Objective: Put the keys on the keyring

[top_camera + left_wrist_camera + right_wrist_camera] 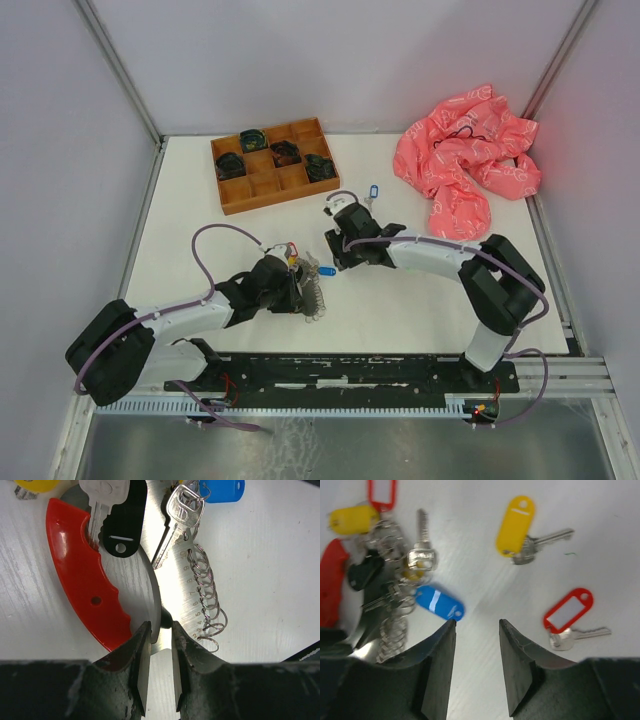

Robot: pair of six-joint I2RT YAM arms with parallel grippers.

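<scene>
Left claw [159, 632] pressed onto silvery plate [145, 580], apparently part of keyring bunch [205, 590] just ahead. Right claw [477, 630] spread, empty; yellow-tag key [517, 527] ahead, red-tag key [568, 611] to right. Step: fetching loose key. Next: descend, pinch.

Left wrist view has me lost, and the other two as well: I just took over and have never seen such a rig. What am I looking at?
Two robot arms, the left arm and the right arm, stand at the near edge of the table. The top view looks down from behind them; each wrist view looks along that arm's own fingers. The left end effector is shut on a silvery plate with a red grip, part of the key bunch. The right end effector is open and empty above the table, the bunch to its side. Loose ahead of it lie a yellow-tag key and a red-tag key. Farther back are a blue-tag key, a wooden tray and a crumpled pink sheet.
</scene>
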